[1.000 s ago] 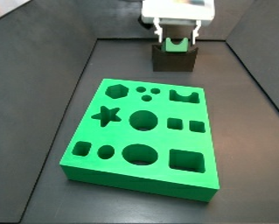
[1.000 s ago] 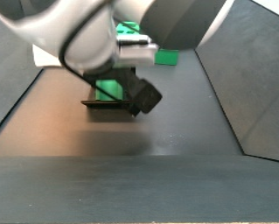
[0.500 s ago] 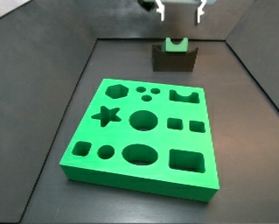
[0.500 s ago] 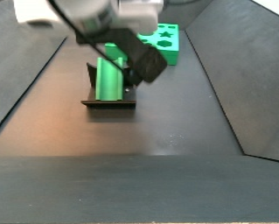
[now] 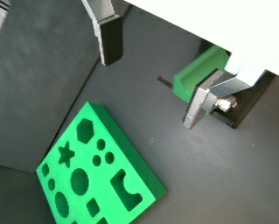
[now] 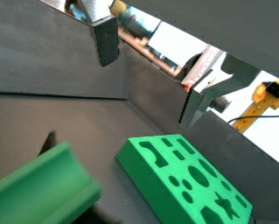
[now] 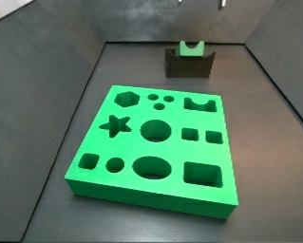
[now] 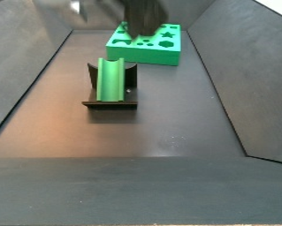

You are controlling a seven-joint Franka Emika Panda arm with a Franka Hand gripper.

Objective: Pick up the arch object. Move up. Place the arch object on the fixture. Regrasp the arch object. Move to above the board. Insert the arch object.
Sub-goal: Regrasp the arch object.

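The arch object [image 7: 191, 47] is a small green block resting in the scooped top of the dark fixture [image 7: 188, 65] at the far end of the floor. It shows in both side views, and as a long green piece [image 8: 111, 79] on the fixture [image 8: 110, 104]. My gripper [image 5: 151, 92] is open and empty, raised well above the arch object [image 5: 201, 70]. Nothing is between its fingers [image 6: 105, 44]. In one side view only its tips show at the top edge; in the other a big dark part of the hand also shows, in front of the board. The bright green board [image 7: 154, 142] with shaped holes lies flat mid-floor.
Dark sloping walls [image 7: 65, 71] enclose the floor on both sides and at the back. The board [image 8: 149, 42] lies beyond the fixture in a side view, and it also shows in both wrist views [image 5: 94, 175].
My gripper has let go of the arch object and risen straight up, almost out of both side views. The arch object stays on the fixture.
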